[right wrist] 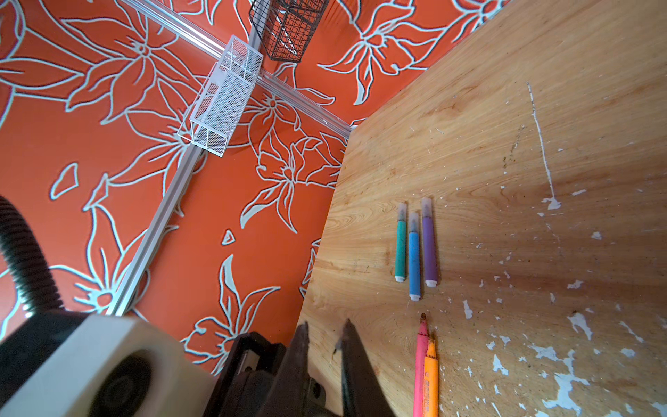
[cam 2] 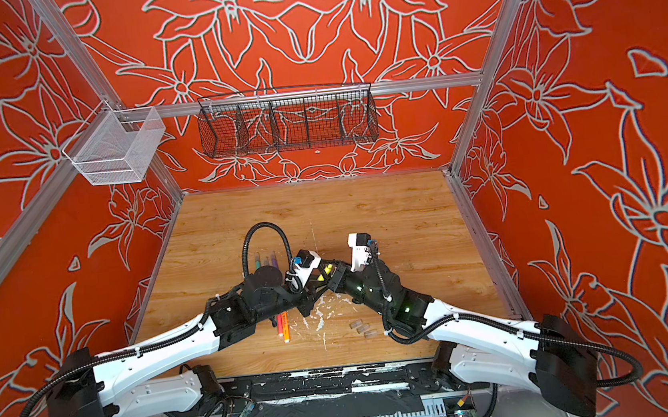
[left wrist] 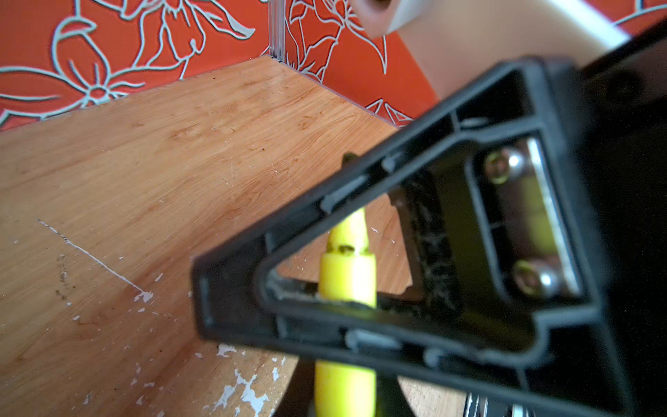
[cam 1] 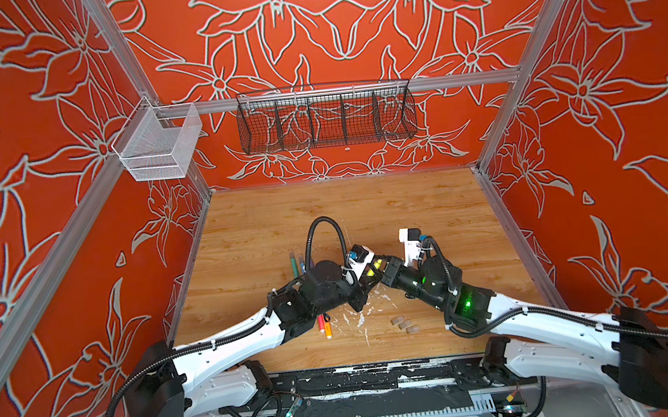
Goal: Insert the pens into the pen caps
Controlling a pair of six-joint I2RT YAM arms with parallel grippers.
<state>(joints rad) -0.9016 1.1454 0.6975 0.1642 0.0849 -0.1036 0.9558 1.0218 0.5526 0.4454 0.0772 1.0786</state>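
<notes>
Nearest, 5 o'clock of centre: three loose caps (cam 1: 405, 324) in row. 8 o'clock: pink pen (cam 1: 321, 323), orange pen (cam 1: 328, 329) side by side, uncapped. Centre: left gripper (left wrist: 343, 397) clamped on yellow pen (left wrist: 346, 281), nose toward right gripper (right wrist: 326, 335); that one's contents unclear. Farther, 9 o'clock: green pen (right wrist: 400, 249), blue pen (right wrist: 414, 260), purple pen (right wrist: 429, 249) parallel, capped.

A yellow pen (left wrist: 345, 278) is seen clamped between the dark fingers of the left gripper (left wrist: 344, 397), with its narrow tip pointed away from the camera. The pen is partly covered by a blurred black triangular frame (left wrist: 231, 289), on which 2 screws (left wrist: 501, 168) are fixed. Behind them, a wooden table (left wrist: 144, 180) marked with white flecks (left wrist: 249, 393) is bounded by orange flowered walls (left wrist: 180, 36).
</notes>
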